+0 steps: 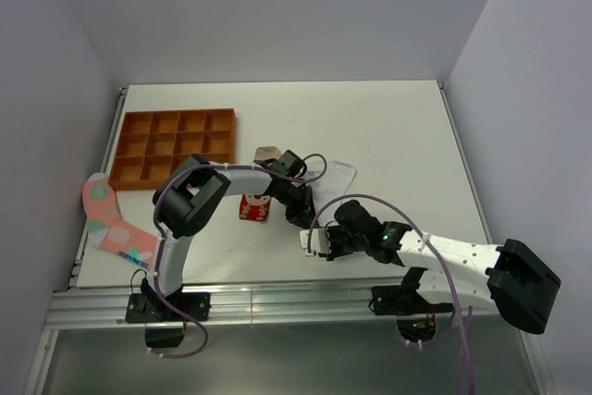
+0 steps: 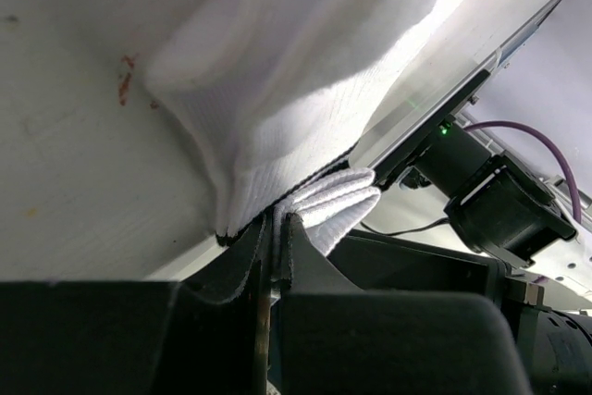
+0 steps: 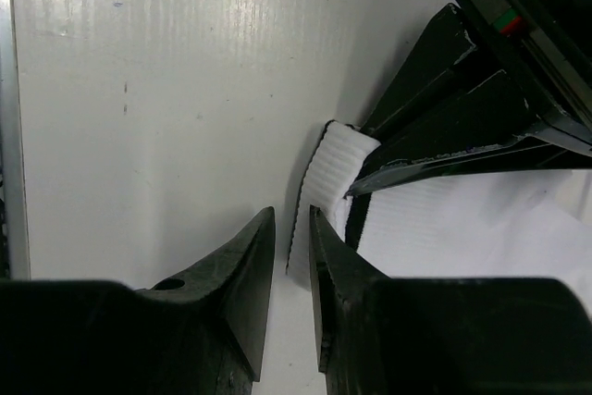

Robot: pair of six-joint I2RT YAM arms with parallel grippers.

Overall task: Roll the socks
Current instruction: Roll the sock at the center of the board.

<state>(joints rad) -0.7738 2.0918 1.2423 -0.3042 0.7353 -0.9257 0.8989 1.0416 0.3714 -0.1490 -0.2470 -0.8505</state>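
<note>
A white sock [image 1: 340,178] lies near the table's middle, its ribbed cuff [image 3: 338,164] toward the near edge, with a black stripe [image 3: 356,221]. My left gripper [image 1: 302,217] is shut on the cuff, and in the left wrist view the white sock [image 2: 296,71] is pinched between the jaws of the left gripper [image 2: 277,221]. My right gripper [image 3: 291,215] stands narrowly open, with the cuff's edge just past its tips and not clamped. In the top view the right gripper [image 1: 313,242] sits close below the left one. A red sock [image 1: 252,207] sits bundled left of the grippers. A beige sock [image 1: 268,152] lies behind it.
An orange compartment tray [image 1: 176,114] stands at the back left. A pink patterned sock [image 1: 111,224] hangs over the table's left edge. White walls close in on both sides. The left arm's fingers [image 3: 444,150] cross the right wrist view.
</note>
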